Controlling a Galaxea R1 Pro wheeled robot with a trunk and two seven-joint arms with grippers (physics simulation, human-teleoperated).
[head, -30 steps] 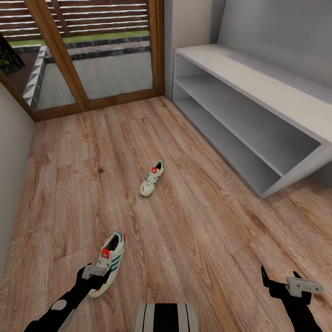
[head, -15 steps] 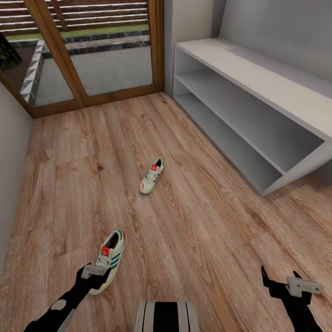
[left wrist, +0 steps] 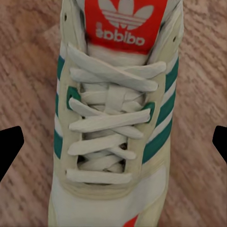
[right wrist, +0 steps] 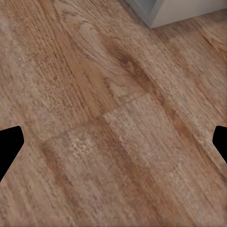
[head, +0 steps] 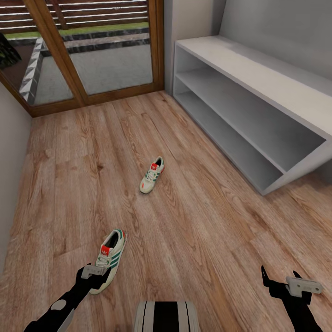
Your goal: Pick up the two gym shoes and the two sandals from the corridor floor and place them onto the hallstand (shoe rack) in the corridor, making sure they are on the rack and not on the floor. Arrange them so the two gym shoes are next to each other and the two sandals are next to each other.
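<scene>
Wood corridor floor (head: 193, 240), lower left: left gripper (head: 94, 271) spread wide, hovering over near gym shoe (head: 109, 261); wrist view revealing its laces, right gripper (head: 295, 283) splayed empty

head: looking forward and down from high over the corridor floor (head: 198, 230) | left wrist: looking straight down, close over the near gym shoe (left wrist: 113, 127), shared with head (head: 108, 260) | right wrist: facing floor near the hallstand (right wrist: 156, 9) corner
</scene>
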